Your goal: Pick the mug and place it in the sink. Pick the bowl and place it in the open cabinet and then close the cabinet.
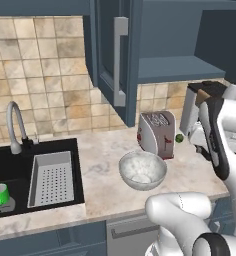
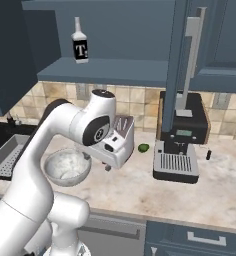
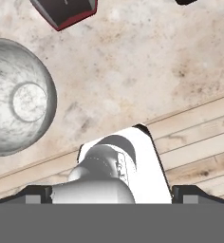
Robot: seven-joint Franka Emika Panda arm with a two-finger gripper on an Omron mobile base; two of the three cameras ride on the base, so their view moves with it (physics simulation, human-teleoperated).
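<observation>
Mug [image 1: 0, 193] sitting upright in sink [image 1: 20, 155], left of grey tray [image 1: 51, 179]; first step looking done; bowl step now in hand. Bowl [image 1: 142, 170] resting on worktop [image 1: 102, 150] just in front of toaster [image 1: 156, 133]. Tool [image 3: 112, 192] hanging above worktop edge beside bowl, fingers apart, gripping nothing. Next move calling for tool shifting over bowl rim, descending, clamping, then lifting toward open cabinet [image 1: 182, 67] above toaster.

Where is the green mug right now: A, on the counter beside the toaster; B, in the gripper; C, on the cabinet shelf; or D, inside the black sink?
D: the mug stands upright in the sink, left of the grey tray.
</observation>
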